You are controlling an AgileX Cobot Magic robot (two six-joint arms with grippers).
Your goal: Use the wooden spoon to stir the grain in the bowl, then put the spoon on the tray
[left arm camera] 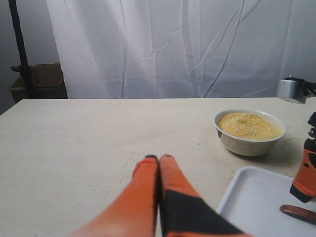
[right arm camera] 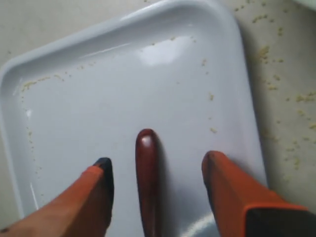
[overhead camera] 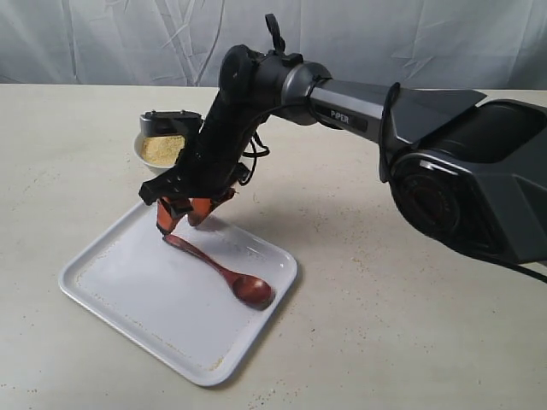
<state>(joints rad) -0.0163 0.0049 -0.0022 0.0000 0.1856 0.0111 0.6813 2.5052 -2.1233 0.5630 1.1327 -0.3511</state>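
Note:
The dark reddish-brown wooden spoon [overhead camera: 224, 273] lies flat on the white tray [overhead camera: 128, 290], its oval bowl toward the tray's right corner. My right gripper [overhead camera: 186, 218] hovers open just above the handle end [right arm camera: 147, 173], fingers apart on both sides and not touching it. The white bowl [left arm camera: 249, 132] of yellow-tan grain [left arm camera: 248, 125] stands behind the tray, partly hidden by the right arm in the exterior view. My left gripper [left arm camera: 158, 158] is shut and empty, well above the bare table; it does not show in the exterior view.
Loose grains [right arm camera: 276, 84] are scattered on the beige table [overhead camera: 385, 325] beside the tray and along the tray's inner rim. A white curtain hangs behind the table. The right arm's bulky upper links take up the right side.

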